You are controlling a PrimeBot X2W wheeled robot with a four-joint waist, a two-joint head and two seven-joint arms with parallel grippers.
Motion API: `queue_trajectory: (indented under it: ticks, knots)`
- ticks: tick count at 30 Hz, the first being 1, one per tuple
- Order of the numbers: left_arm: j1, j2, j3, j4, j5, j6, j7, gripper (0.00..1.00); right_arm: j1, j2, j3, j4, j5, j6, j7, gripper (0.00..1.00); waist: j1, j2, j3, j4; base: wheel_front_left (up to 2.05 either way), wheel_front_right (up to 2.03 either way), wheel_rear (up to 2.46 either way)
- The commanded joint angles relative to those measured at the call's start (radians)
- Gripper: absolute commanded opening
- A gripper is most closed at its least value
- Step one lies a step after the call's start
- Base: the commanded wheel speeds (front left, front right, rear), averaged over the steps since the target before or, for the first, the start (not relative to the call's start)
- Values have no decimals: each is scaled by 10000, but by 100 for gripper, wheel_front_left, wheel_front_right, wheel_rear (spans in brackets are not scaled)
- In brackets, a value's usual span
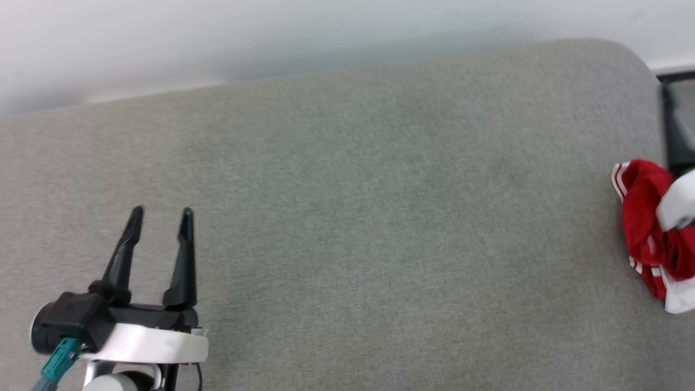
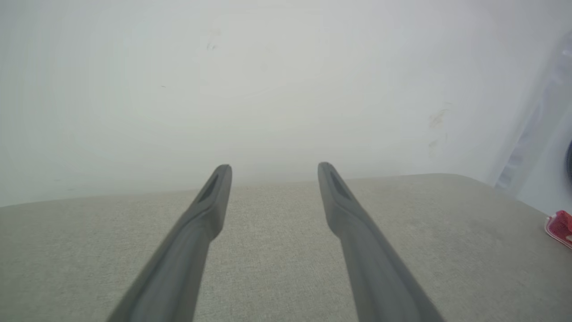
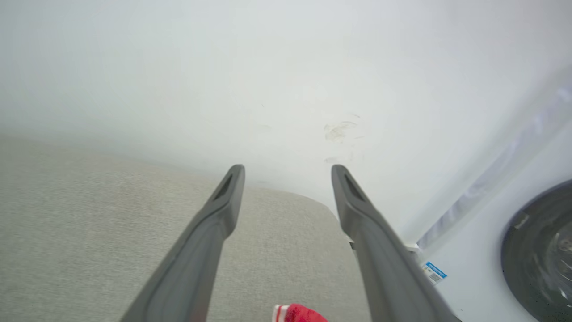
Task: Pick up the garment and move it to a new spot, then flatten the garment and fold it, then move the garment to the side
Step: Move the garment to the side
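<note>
The garment (image 1: 643, 228) lies crumpled near the right end of the grey cloth-covered table (image 1: 353, 217), red with striped trim and white parts. It also shows at the right edge of the left wrist view as garment (image 2: 561, 226) and at the bottom of the right wrist view as garment (image 3: 297, 314). My right gripper (image 3: 288, 167) is open just above and past it, holding nothing. One of its dark fingers (image 1: 675, 136) rises at the head view's right edge. My left gripper (image 1: 163, 212) stands open and empty far to the left, well above the table, also seen as left gripper (image 2: 273, 166).
A white wall (image 1: 271, 38) runs along the table's far edge. The table's far right corner (image 1: 635, 54) is rounded. Beyond it stands a white washing machine with a dark round door (image 3: 540, 250).
</note>
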Motion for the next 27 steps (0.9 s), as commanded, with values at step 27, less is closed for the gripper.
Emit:
queue_trajectory:
  ticks: [27]
  knots:
    - [1688,-546,250,604,10,-13,-18,100,5127,4050,217,-2054,795,-6,-2631,100,2,0,-1855,1469,0,0,0]
